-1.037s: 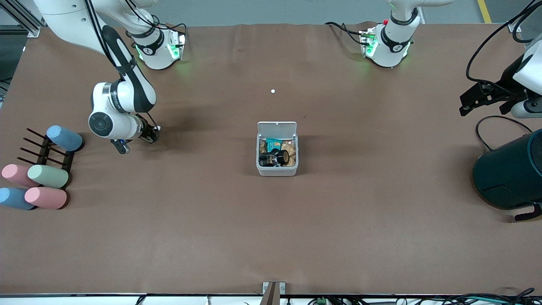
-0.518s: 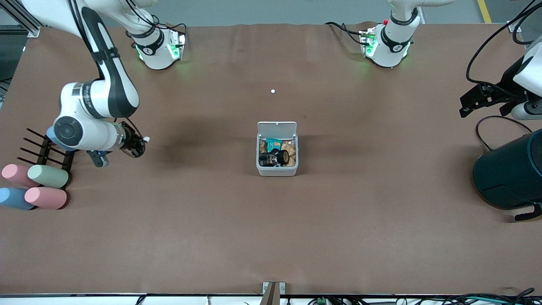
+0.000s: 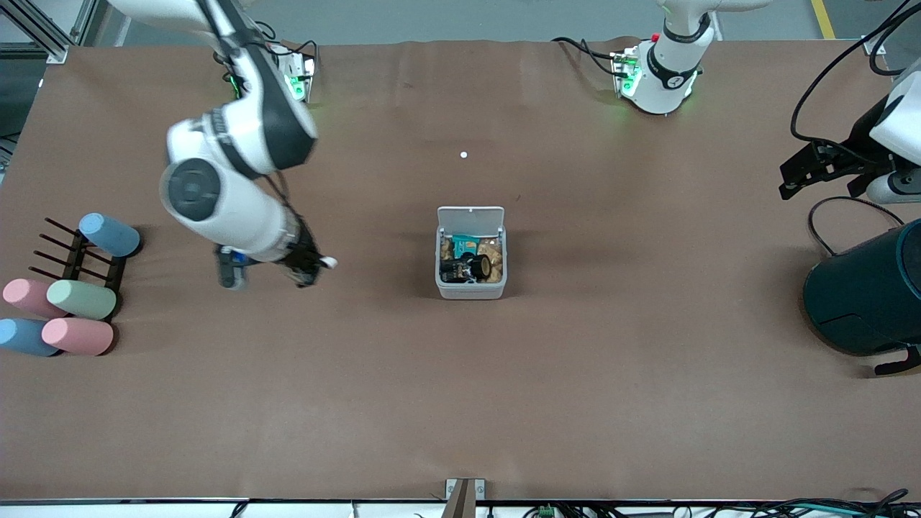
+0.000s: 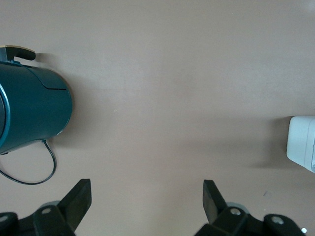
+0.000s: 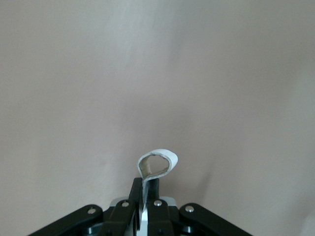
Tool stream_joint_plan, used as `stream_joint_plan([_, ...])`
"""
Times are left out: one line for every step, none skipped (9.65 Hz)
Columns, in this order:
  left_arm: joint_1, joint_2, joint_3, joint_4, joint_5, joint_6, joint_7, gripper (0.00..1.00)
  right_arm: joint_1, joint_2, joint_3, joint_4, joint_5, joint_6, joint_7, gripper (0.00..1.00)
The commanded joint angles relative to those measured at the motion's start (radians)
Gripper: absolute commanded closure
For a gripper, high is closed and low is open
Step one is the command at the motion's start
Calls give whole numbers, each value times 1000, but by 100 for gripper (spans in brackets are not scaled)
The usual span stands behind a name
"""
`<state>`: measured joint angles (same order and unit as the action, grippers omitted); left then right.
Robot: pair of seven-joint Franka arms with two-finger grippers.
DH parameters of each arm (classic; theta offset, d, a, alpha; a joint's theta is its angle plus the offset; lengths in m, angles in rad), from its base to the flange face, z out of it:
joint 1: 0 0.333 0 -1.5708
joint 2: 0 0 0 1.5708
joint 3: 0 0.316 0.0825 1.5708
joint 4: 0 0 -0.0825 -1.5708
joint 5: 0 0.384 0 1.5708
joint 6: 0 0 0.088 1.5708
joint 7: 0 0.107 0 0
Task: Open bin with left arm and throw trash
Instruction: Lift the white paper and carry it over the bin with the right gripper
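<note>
Pastel cylinders [image 3: 78,336]: lie with a dark rack [image 3: 79,255] at the right arm's end of the table [image 3: 460,403], about midway between front and back. Well apart from the bin; low risk unless the right arm swings wide.

Right hand [image 3: 311,267]: in the air over bare table between the rack and the bin, fingers pressed together on a white scrap [image 3: 327,262]. The right wrist view shows the scrap [image 5: 157,163] as a thin curled loop pinched only by its lower edge.
Risk: the hold is slight; a quick move or a jolt could let the scrap slip and fall short of the bin.

Bin [image 3: 470,288]: middle of the table, lid [image 3: 470,216] already up and leaning toward the arms' bases. Inside are a teal packet [image 3: 455,269], a dark tape roll [image 3: 480,266] and other wrappers.
Risk: the bin looks close to full; a light curled scrap may sit on top, bounce off the roll or lodge on the rim. A hand coming in low could knock the raised lid shut or shove the small bin along the table.

Left hand [image 3: 817,167]: waits over the table at the left arm's end, above the big dark teal cylinder [image 3: 867,291]; the left wrist view shows its fingers [image 4: 78,199] spread wide and holding nothing.
Risk: nothing holds the lid, so it depends on its own hinge to stay up.

White dot [image 3: 463,155]: small, on the table nearer the bases; what it is cannot be told.
</note>
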<state>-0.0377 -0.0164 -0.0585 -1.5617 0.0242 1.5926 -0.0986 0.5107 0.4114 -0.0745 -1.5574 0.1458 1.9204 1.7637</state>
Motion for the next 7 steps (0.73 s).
stream_joint_plan([-2, 10, -1, 23, -13, -2, 5, 0, 79, 170, -10, 192, 30, -6, 120, 100])
stream_joint_plan([2, 10, -1, 23, -15, -3, 5, 0, 109, 187, -10, 212, 32, 52, 152, 100])
stream_joint_plan([5, 10, -3, 23, -15, -2, 7, 0, 130, 193, -8, 212, 40, 127, 189, 100])
stream_joint_plan([4, 10, -3, 23, -15, -3, 7, 0, 170, 208, -8, 212, 38, 171, 216, 100])
stream_joint_plan([2, 10, -3, 23, -15, -3, 7, 0, 198, 214, -8, 212, 38, 195, 235, 100])
stream_joint_plan([2, 10, -3, 23, -15, -3, 7, 0, 221, 227, -8, 212, 38, 206, 237, 100])
stream_joint_plan([2, 10, -3, 23, -15, -2, 7, 0, 251, 237, -8, 211, 40, 206, 237, 100])
